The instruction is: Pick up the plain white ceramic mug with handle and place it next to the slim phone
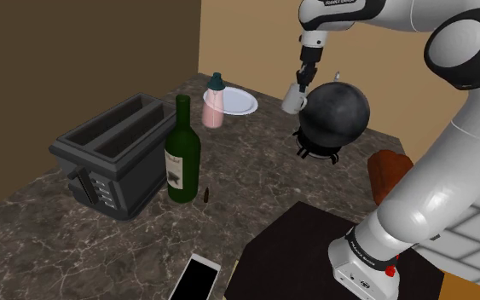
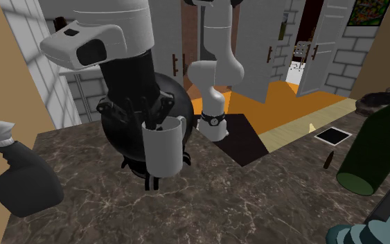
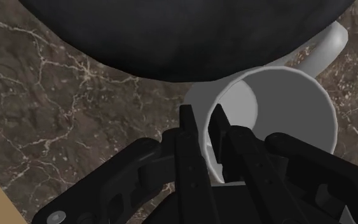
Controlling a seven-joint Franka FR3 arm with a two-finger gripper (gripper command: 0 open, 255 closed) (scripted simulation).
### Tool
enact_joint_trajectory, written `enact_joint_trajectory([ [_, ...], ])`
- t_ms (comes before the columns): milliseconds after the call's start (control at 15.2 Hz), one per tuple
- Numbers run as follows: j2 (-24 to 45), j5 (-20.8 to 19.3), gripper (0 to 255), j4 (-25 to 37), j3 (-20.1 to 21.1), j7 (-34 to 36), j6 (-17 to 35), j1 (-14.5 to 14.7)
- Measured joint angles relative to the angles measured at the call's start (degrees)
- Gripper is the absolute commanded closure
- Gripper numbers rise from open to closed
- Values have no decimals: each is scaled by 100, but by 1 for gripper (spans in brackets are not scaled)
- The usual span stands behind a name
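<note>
the white mug (image 3: 279, 108) is hanging upright from the claw (image 3: 203, 121), which is pinching its rim, one finger inside and one outside the wall. the handle is pointing away from the fingers. the mug is pressing close against the black round pot (image 1: 336, 115), over towards the far edge of the counter (image 1: 42, 222); whether its base is touching the stone, i cannot tell. moving outward, a plate (image 1: 236, 102) and a spray bottle (image 1: 215, 102) are waiting near the far corner, and a green bottle (image 1: 182, 153) is standing beside the toaster (image 1: 114, 153) mid-counter. the phone (image 1: 197, 279) is lying flat at the near edge, well apart from the mug.
</note>
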Motion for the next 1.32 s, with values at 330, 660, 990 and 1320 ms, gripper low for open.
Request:
enact_joint_trajectory([
  [330, -11, -3, 255, 378, -5, -30, -390, -9],
  [660, -196, -27, 255, 402, 42, 91, -599, 60],
  [990, -945, -52, 255, -524, 310, 665, -432, 353],
  [1320, -1639, 22, 255, -1245, 635, 1257, -430, 620],
])
